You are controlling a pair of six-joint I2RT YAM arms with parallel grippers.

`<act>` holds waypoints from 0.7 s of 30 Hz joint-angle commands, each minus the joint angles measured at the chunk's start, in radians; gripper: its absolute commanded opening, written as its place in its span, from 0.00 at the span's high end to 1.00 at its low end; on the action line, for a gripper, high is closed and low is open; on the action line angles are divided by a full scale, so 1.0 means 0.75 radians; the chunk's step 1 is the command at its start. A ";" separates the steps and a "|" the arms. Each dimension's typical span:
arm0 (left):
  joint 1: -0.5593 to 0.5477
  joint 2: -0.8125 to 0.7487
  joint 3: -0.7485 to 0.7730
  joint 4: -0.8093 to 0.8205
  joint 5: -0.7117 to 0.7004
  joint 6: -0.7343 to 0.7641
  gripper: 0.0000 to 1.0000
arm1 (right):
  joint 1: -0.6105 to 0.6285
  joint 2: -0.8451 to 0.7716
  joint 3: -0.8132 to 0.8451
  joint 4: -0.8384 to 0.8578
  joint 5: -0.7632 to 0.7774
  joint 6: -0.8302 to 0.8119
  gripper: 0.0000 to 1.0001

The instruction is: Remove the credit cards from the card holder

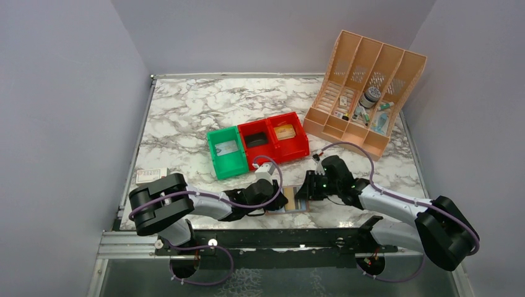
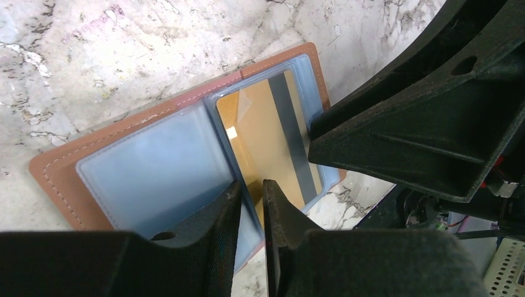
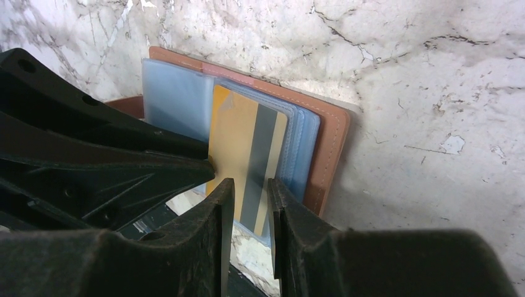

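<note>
No card was out yet: gold card point(image 3: 241, 142) sat pocketed in card holder point(image 3: 331, 148) just ahead of L claw point(image 2: 252, 184) & R claw point(image 3: 251, 184), both barely ajar, gripping nothing.

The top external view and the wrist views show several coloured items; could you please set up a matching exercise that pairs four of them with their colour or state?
Things:
1. leftmost bin
2. file organizer
3. card holder
4. credit card

Descriptions:
A. gold with a dark stripe
B. green
C. brown, lying open
D. peach, slotted

Pairs: 1-B, 2-D, 3-C, 4-A
</note>
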State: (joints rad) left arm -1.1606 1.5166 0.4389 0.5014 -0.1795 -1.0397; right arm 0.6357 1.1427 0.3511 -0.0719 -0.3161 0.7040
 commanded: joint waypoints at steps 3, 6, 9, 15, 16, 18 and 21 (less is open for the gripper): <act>-0.009 0.036 0.032 0.030 0.013 0.006 0.81 | 0.005 0.003 -0.043 0.042 0.015 0.020 0.73; -0.008 0.034 0.027 0.030 0.007 0.004 0.83 | 0.005 0.009 -0.041 0.043 -0.011 0.005 0.73; -0.007 0.021 0.024 0.029 0.000 0.009 0.87 | 0.005 0.008 -0.037 0.033 0.000 0.000 0.73; -0.009 -0.008 0.001 0.029 -0.018 0.014 0.99 | 0.005 0.002 -0.022 0.003 0.034 -0.013 0.73; -0.009 -0.011 -0.003 0.029 -0.018 0.015 1.00 | 0.005 0.002 -0.020 0.001 0.036 -0.012 0.73; -0.008 -0.014 -0.011 0.029 -0.016 0.009 1.00 | 0.005 0.002 -0.023 0.000 0.034 -0.013 0.73; -0.009 -0.019 -0.024 0.028 -0.018 -0.001 1.00 | 0.005 -0.003 -0.035 -0.003 0.032 -0.015 0.73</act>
State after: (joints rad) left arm -1.1606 1.5234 0.4412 0.5034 -0.1810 -1.0393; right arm 0.6357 1.1423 0.3408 -0.0505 -0.3225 0.7105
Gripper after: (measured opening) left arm 0.016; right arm 0.274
